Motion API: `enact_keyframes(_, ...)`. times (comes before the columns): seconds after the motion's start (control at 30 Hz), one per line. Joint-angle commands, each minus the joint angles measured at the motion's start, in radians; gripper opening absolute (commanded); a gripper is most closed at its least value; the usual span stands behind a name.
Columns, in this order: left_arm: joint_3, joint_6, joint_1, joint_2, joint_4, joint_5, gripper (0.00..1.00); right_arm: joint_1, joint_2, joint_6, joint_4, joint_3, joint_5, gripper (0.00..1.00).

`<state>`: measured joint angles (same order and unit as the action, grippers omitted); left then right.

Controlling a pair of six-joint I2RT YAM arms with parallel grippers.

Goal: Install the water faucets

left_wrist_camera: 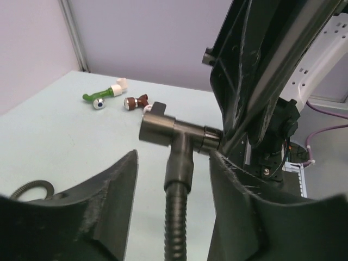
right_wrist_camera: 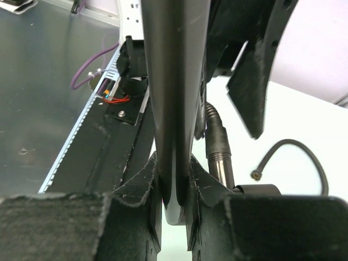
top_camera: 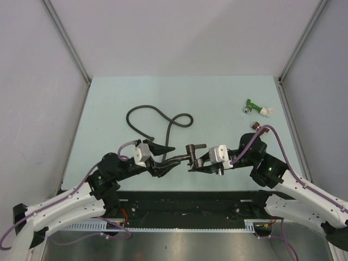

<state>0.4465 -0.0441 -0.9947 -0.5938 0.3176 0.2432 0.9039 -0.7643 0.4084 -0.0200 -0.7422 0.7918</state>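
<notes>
The faucet [top_camera: 191, 152] is dark grey-brown brushed metal: a short round T-body [left_wrist_camera: 174, 135] with stubby ends and a straight rod-like handle at one end. It hangs above the table [top_camera: 109, 109], just nearer the arm bases than the hose [top_camera: 142, 110] and slightly to its right, between the two grippers.

From above, its long axis runs roughly left to right, with the T-body at the right end. A ribbed, spiral-wound stem [left_wrist_camera: 175, 217] leaves the T-body and points toward the left wrist camera. Whether this stem is part of the hose cannot be told.

The left gripper [top_camera: 175, 154] stands moderately wide. Its matte black fingers [left_wrist_camera: 111, 201] flank the stem, with table showing on both sides, touching nothing.

The right gripper [right_wrist_camera: 174, 187] is narrow. Its rough-edged black pads [right_wrist_camera: 81, 223] pinch a smooth, glossy dark-grey bar [right_wrist_camera: 174, 81] of the faucet, which rises steeply toward that wrist camera.

The hose is black, thin and looped, with one free end lying on the table. Well to its right lie a green fitting [top_camera: 254, 107] and a dark-red fitting [left_wrist_camera: 136, 101], each with a white end and a shiny cap.
</notes>
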Motion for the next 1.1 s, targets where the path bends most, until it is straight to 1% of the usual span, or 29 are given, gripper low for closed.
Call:
enact_keyframes(0.0, 0.081, 0.039, 0.002, 0.034, -0.089, 0.048, 0.65, 0.03, -0.015, 0.101, -0.136, -0.108, 0.015, 0.0)
enact_keyframes(0.03, 0.086, 0.042, 0.002, 0.034, -0.1, 0.054, 0.67, 0.036, -0.02, 0.113, -0.176, -0.126, 0.008, 0.0)
enact_keyframes(0.1, 0.1, 0.043, 0.002, 0.023, -0.13, 0.085, 0.71, 0.059, -0.02, 0.135, -0.204, -0.137, -0.02, 0.0)
enact_keyframes(0.13, 0.106, 0.067, 0.002, 0.014, -0.152, 0.096, 0.72, 0.067, -0.02, 0.142, -0.228, -0.146, -0.029, 0.0)
enact_keyframes(0.17, 0.122, 0.07, 0.002, -0.013, -0.166, 0.117, 0.74, 0.079, -0.02, 0.156, -0.244, -0.151, -0.045, 0.0)
enact_keyframes(0.33, 0.196, 0.081, 0.002, -0.132, -0.279, 0.176, 0.76, 0.105, -0.024, 0.173, -0.287, -0.166, -0.069, 0.0)
enact_keyframes(0.47, 0.234, 0.09, 0.001, -0.208, -0.31, 0.205, 0.76, 0.112, -0.023, 0.181, -0.297, -0.169, -0.086, 0.0)
enact_keyframes(0.53, 0.247, 0.095, 0.001, -0.231, -0.36, 0.22, 0.75, 0.113, -0.023, 0.182, -0.298, -0.167, -0.089, 0.0)
enact_keyframes(0.67, 0.256, 0.107, 0.002, -0.251, -0.382, 0.266, 0.72, 0.113, -0.021, 0.184, -0.299, -0.167, -0.091, 0.0)
enact_keyframes(0.8, 0.262, 0.127, 0.001, -0.276, -0.405, 0.275, 0.7, 0.115, -0.018, 0.181, -0.298, -0.167, -0.091, 0.0)
enact_keyframes(0.93, 0.268, 0.142, -0.001, -0.307, -0.422, 0.275, 0.61, 0.119, -0.017, 0.181, -0.296, -0.168, -0.091, 0.0)
enact_keyframes(1.07, 0.267, 0.154, -0.002, -0.317, -0.422, 0.274, 0.58, 0.122, -0.017, 0.181, -0.294, -0.167, -0.091, 0.0)
